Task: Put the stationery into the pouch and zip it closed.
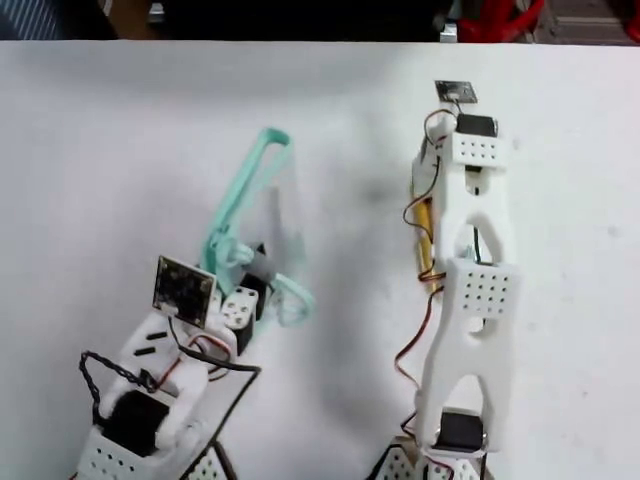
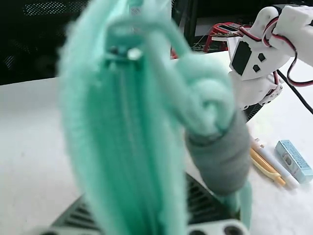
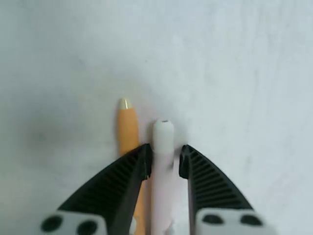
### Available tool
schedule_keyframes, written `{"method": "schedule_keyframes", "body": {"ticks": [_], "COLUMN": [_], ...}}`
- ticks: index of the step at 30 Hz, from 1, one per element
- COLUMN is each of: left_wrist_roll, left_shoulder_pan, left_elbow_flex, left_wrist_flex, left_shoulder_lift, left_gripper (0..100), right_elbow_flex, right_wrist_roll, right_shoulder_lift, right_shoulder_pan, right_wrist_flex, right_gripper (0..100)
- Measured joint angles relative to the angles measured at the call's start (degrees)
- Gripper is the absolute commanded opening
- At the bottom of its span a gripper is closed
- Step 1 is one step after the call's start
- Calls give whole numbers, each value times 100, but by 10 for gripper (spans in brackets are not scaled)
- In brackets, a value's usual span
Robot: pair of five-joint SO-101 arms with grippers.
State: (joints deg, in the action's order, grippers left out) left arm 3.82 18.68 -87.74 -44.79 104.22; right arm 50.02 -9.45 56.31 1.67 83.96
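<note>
On the white table [image 1: 120, 150], left of centre: pouch [image 1: 240, 195], mint-green fuzzy trim, clear sides, looped pull cord with grey sleeve; contents and zip state cannot be told. Left gripper [image 1: 255, 275] is clamped on the pouch's near end. Right gripper [image 3: 165, 159] is parted, its fingers straddling a white pen [image 3: 163, 142] without clamping it. Orange pen [image 3: 128, 127] lies flat and parallel, just beside the white one, outside the jaws. Eraser [image 2: 293, 160], pale blue block, lies near both pens, well apart from the pouch.
</note>
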Motion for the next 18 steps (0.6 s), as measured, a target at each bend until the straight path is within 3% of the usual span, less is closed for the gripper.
{"method": "schedule_keyframes", "body": {"ticks": [7,11,18], "left_wrist_roll": [0,0,0], "left_shoulder_pan": [9,0,-26], "left_elbow_flex": [0,0,-26], "left_wrist_flex": [0,0,0], "left_shoulder_lift": [0,0,-18], "left_gripper": [66,144,150], "right_elbow_flex": [105,580,1662], "right_wrist_roll": [-229,-246,-246], "right_shoulder_lift": [26,-202,-1934], "right_shoulder_pan": [18,-105,-290], "right_wrist_flex": [-35,651,1424], "right_gripper": [18,18,17]}}
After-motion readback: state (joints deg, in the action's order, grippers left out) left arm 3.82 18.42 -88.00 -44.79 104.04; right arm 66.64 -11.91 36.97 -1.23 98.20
